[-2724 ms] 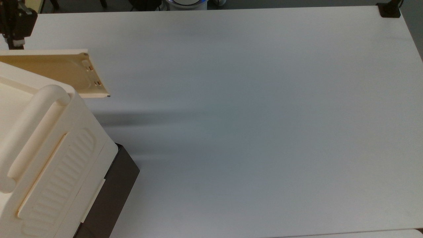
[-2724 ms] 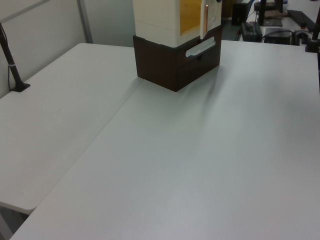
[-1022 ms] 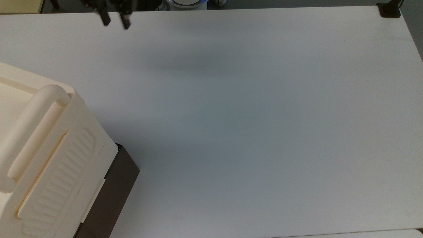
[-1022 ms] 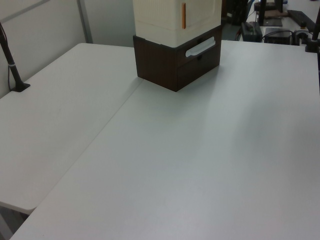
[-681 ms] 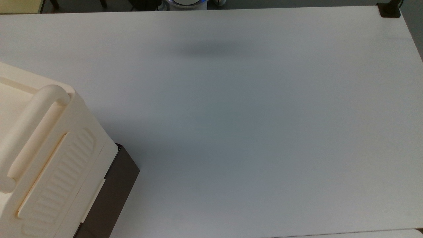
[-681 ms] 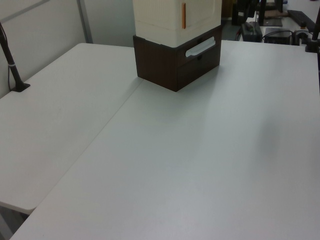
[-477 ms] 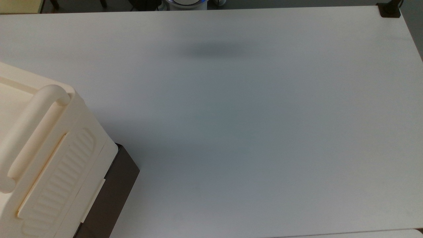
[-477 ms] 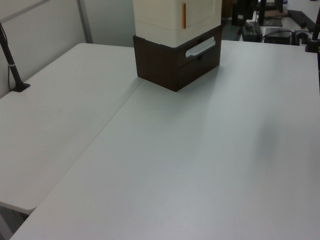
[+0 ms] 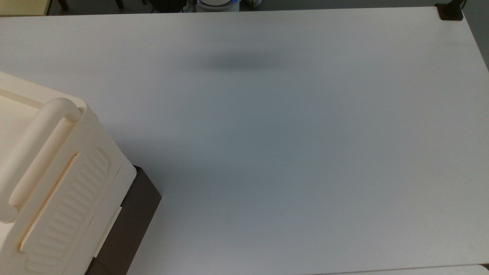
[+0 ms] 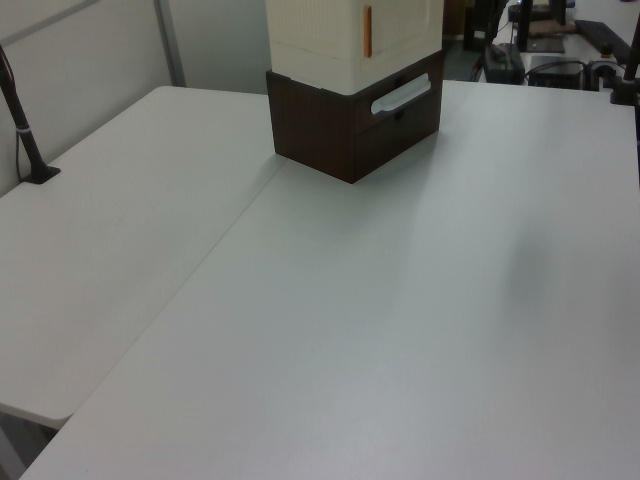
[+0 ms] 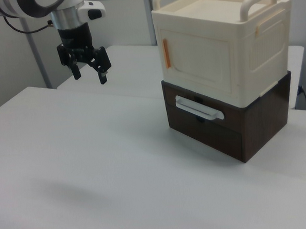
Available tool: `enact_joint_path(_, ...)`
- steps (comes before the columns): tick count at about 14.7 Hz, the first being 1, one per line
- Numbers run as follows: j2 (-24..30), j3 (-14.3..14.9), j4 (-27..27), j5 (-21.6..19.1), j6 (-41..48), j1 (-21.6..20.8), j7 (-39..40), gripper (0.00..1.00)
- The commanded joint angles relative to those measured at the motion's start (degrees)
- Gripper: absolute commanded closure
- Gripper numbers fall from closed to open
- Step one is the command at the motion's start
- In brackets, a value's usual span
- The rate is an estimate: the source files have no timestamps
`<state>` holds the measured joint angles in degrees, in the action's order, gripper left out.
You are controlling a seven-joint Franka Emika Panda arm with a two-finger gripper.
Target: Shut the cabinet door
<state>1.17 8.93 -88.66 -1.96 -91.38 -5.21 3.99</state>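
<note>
The cabinet (image 11: 226,49) is a cream box with bar handles on top, sitting on a dark brown base (image 11: 256,124). Its door (image 11: 196,58) lies flush with the front face, an orange tab (image 11: 165,53) along one edge. In the top view the cabinet (image 9: 49,172) fills the lower left corner, ribbed side wall facing the table. In the left view the cabinet (image 10: 350,40) stands at the far end, with the door (image 10: 405,25) flat against it. My gripper (image 11: 89,77) hangs open in the air, well to the right view's left of the cabinet, holding nothing.
The white table (image 9: 286,152) stretches wide beside the cabinet, with a soft shadow (image 9: 240,61) on it. The brown base has a drawer with a white handle (image 11: 199,108). A black clamp (image 9: 450,11) sits at the table's far corner. A dark pole (image 10: 25,130) stands at the left view's left.
The door, swung wide open 2.7 s ago, is now flat against the cabinet. My gripper has left the top view's upper edge, and its shadow has drifted to the top view's right.
</note>
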Motion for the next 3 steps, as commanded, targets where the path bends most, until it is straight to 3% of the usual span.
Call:
enact_joint_path(1,0.4,-0.6,-0.6,1.0,-1.2,0.3,0.9,0.0)
enact_joint_path(3,0.3,-0.6,-0.6,1.1,-1.3,0.3,0.9,0.0)
